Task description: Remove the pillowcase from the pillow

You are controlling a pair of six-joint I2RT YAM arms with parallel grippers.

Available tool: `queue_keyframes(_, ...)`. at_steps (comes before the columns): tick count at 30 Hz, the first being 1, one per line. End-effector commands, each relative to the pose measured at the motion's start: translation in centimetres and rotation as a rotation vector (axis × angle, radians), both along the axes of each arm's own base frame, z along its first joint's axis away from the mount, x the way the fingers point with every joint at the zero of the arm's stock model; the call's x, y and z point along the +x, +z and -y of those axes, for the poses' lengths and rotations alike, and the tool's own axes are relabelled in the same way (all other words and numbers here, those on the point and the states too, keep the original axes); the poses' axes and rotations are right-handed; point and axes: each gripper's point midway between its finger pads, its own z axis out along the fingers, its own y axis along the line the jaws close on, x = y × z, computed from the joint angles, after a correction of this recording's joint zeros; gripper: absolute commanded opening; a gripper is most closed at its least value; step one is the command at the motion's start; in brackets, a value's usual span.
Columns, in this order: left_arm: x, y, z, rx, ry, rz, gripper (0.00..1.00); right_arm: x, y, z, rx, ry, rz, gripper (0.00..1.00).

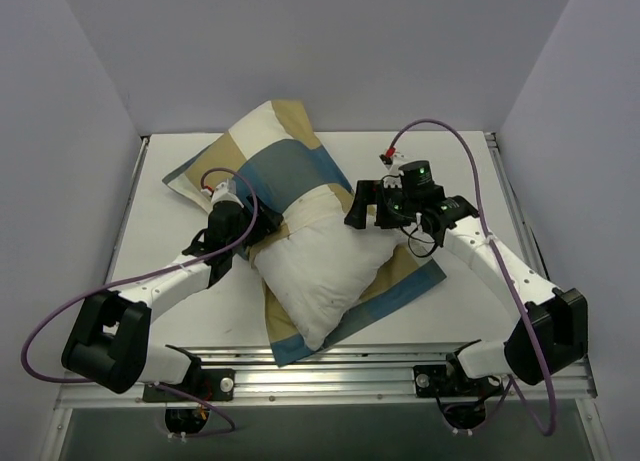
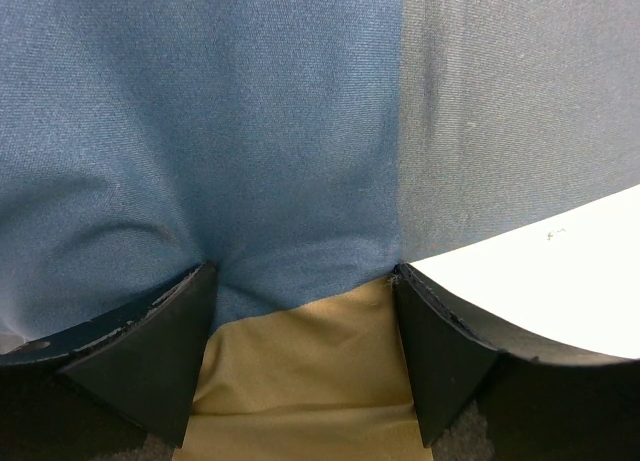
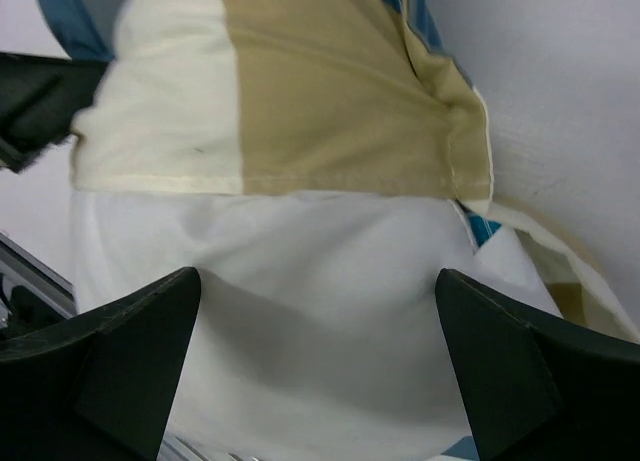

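Observation:
The pillowcase (image 1: 285, 166), in blue, tan and cream blocks, covers the far half of the pillow and lies flat under its near half. The bare white pillow (image 1: 320, 266) sticks out toward the front edge. My left gripper (image 1: 243, 216) is at the pillow's left side. In the left wrist view it (image 2: 300, 281) is open, its fingers pressed into the blue and tan pillowcase (image 2: 250, 131), with a bit of white pillow (image 2: 560, 271) at the right. My right gripper (image 1: 365, 209) is at the pillow's right side. In the right wrist view it (image 3: 318, 281) is wide open against the white pillow (image 3: 300, 231), just below the pillowcase's hem (image 3: 300, 91).
The white table (image 1: 170, 241) is closed in by pale walls on the left, back and right. An aluminium rail (image 1: 350, 366) runs along the near edge. Purple cables (image 1: 470, 151) loop off both arms.

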Motion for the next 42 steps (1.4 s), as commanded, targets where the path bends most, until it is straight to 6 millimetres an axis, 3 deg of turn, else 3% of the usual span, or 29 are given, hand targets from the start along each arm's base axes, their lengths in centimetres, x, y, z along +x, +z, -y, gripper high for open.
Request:
queue_keyframes(1,-4.2,-6.1,-1.8,0.111,-0.010,-0.226,0.80,-1.2,-4.2,0.0,-0.035,0.018,-0.086,1.00)
queue_keyframes(6,-4.3,-6.1,-1.8,0.110,-0.009,-0.227,0.80,-1.7,-8.1,-1.0,-0.062,0.064,-0.135,0.99)
queue_keyframes(8,-4.4,-6.1,-1.8,0.109,-0.012,-0.225,0.79,-2.2,-8.7,-2.6,-0.071,0.134,-0.127,0.88)
queue_keyframes(9,-4.4,-6.0,-1.8,0.106,-0.013,-0.224,0.79,-2.4,-8.6,-3.3,-0.071,0.164,-0.119,0.77)
queue_keyframes(10,-4.4,-5.7,-1.8,0.104,-0.013,-0.219,0.79,-2.1,-7.9,-4.0,-0.070,0.181,-0.095,0.40)
queue_keyframes(12,-4.4,-5.2,-1.8,0.098,-0.014,-0.210,0.79,-1.7,-7.0,-4.6,-0.079,0.185,-0.063,0.01)
queue_keyframes(13,-4.3,-4.4,-1.7,0.090,-0.014,-0.194,0.79,-0.7,-6.4,-4.2,-0.107,0.151,-0.029,0.00)
queue_keyframes(14,-4.1,-3.8,-1.8,0.089,-0.011,-0.179,0.79,0.7,-4.0,-4.3,-0.108,0.134,0.035,0.00)
queue_keyframes(16,-4.0,-2.2,-1.7,0.091,-0.020,-0.156,0.79,2.4,-1.2,-3.4,-0.167,0.091,0.125,0.00)
queue_keyframes(17,-4.1,-1.7,-1.7,0.090,-0.027,-0.156,0.79,3.3,2.5,-3.7,-0.150,0.081,0.212,0.00)
queue_keyframes(19,-3.6,1.3,-1.2,0.075,-0.047,-0.094,0.79,4.3,6.2,-3.6,-0.171,0.073,0.330,0.00)
queue_keyframes(20,-3.7,2.1,-1.1,0.075,-0.060,-0.089,0.79,4.4,9.3,-4.1,-0.150,0.080,0.405,0.00)
queue_keyframes(22,-3.4,5.9,-0.8,0.072,-0.093,-0.010,0.80,4.4,11.7,-4.6,-0.164,0.120,0.497,0.00)
queue_keyframes(24,-3.9,8.3,-0.7,0.080,-0.128,0.023,0.80,3.7,13.9,-5.6,-0.152,0.164,0.577,0.00)
queue_keyframes(25,-3.5,11.2,-0.6,0.096,-0.143,0.085,0.81,3.5,14.1,-5.8,-0.176,0.195,0.609,0.00)
queue_keyframes(26,-3.8,12.0,-0.9,0.118,-0.154,0.085,0.82,3.1,14.8,-6.1,-0.171,0.215,0.642,0.00)
queue_keyframes(27,-3.7,13.3,-1.0,0.131,-0.161,0.106,0.83,2.5,14.0,-6.7,-0.180,0.246,0.646,0.00)
queue_keyframes(28,-3.4,16.0,-0.9,0.152,-0.176,0.162,0.83,2.3,13.8,-6.9,-0.186,0.259,0.662,0.00)
queue_keyframes(29,-3.7,16.7,-0.9,0.169,-0.194,0.164,0.83,1.8,13.8,-7.0,-0.183,0.270,0.678,0.00)
queue_keyframes(31,-3.4,17.9,-0.5,0.197,-0.233,0.179,0.84,0.7,11.9,-8.0,-0.211,0.323,0.668,0.00)
queue_keyframes(32,-2.9,20.0,-0.3,0.192,-0.233,0.220,0.84,0.3,11.5,-8.3,-0.221,0.336,0.669,0.00)
queue_keyframes(34,-1.6,20.5,0.4,0.199,-0.246,0.225,0.84,-0.9,10.0,-9.1,-0.250,0.354,0.667,0.00)
queue_keyframes(35,-1.2,22.3,0.9,0.183,-0.254,0.259,0.84,-1.3,10.3,-9.3,-0.245,0.352,0.686,0.00)
queue_keyframes(37,0.2,22.4,2.3,0.174,-0.287,0.258,0.84,-2.4,9.4,-9.7,-0.255,0.364,0.680,0.00)
queue_keyframes(39,1.5,22.9,3.7,0.175,-0.310,0.263,0.84,-2.5,9.9,-10.1,-0.246,0.356,0.705,0.00)
queue_keyframes(42,2.7,22.0,5.9,0.202,-0.377,0.227,0.84,-2.7,9.6,-10.2,-0.271,0.353,0.704,0.00)
